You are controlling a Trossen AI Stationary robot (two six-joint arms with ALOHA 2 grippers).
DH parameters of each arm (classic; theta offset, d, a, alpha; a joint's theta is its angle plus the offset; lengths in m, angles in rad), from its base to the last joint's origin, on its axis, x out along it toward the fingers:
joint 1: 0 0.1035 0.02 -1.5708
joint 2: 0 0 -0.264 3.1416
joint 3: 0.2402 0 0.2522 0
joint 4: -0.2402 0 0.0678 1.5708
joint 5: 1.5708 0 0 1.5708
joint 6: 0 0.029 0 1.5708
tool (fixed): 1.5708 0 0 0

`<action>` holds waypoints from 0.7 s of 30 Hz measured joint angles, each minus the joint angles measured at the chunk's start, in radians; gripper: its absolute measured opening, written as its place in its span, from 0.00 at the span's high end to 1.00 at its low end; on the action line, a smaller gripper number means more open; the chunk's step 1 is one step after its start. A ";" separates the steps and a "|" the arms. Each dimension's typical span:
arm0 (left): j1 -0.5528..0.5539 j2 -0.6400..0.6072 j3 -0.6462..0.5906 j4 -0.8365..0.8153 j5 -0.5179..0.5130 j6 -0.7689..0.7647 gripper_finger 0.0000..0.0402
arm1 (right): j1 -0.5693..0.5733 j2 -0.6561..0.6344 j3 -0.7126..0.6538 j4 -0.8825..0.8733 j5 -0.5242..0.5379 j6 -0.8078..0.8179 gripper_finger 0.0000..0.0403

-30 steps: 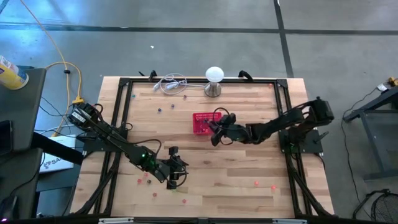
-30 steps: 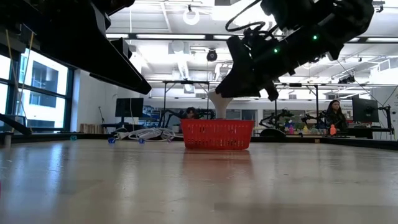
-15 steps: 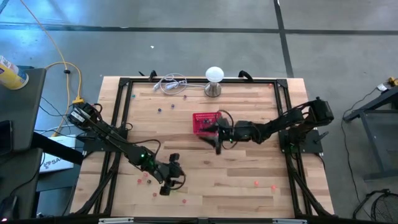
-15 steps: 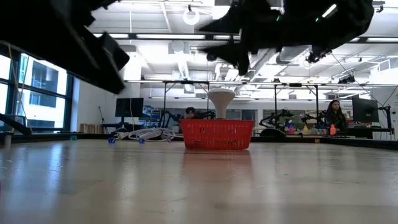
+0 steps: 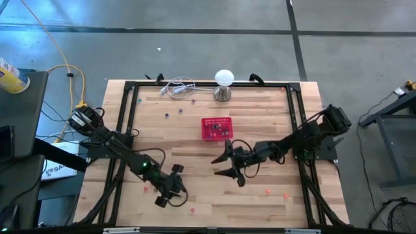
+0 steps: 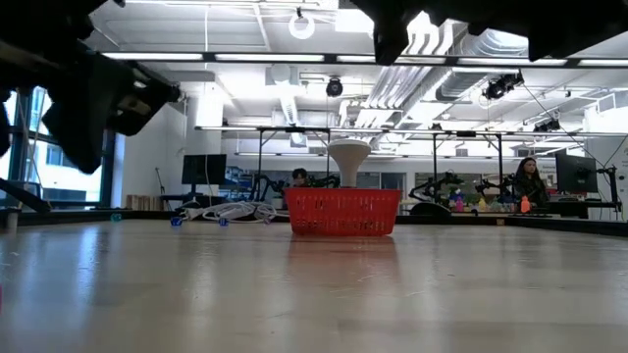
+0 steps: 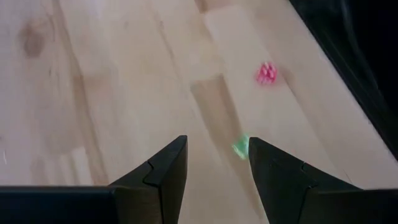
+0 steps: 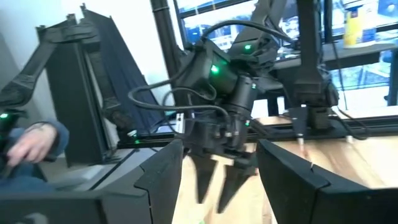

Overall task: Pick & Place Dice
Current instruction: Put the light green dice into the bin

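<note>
With my left tool (image 7: 212, 163) apart just above a green die (image 7: 240, 147) near its tip and my right tool (image 5: 232, 165) apart and empty short of the basket (image 5: 216, 128), a skewed descent could flick the die away across the surface (image 5: 195, 195).

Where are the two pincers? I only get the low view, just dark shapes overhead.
Observer: The right pincer hangs open on your side of the red basket, clear of it.
Operator: And the left one?
Observer: The left pincer is open too, near the front left of the table.
Operator: Any dice close to it?
Observer: A green die lies just ahead of its fingertips, a pink die farther on.
</note>
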 joint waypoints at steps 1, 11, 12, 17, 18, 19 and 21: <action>-0.011 0.000 0.000 -0.017 -0.003 -0.001 0.59 | 0.008 0.000 0.000 0.000 0.001 0.000 0.51; -0.082 0.032 0.000 -0.009 -0.072 -0.042 0.59 | 0.043 0.000 0.001 -0.009 0.001 0.000 0.51; -0.081 0.044 0.001 0.010 -0.066 -0.037 0.59 | 0.042 0.000 0.001 -0.009 0.001 0.000 0.51; -0.060 0.105 0.000 0.015 -0.008 -0.029 0.59 | 0.039 -0.001 0.002 -0.005 0.001 0.000 0.52; -0.055 0.108 -0.001 0.021 0.006 -0.028 0.59 | 0.039 -0.001 0.002 -0.006 0.001 0.000 0.52; -0.051 0.112 -0.001 0.041 0.020 -0.026 0.59 | 0.039 -0.001 0.002 -0.009 0.001 0.000 0.52; -0.044 0.115 0.001 0.047 0.028 -0.010 0.59 | 0.039 -0.001 0.002 -0.011 0.001 0.000 0.52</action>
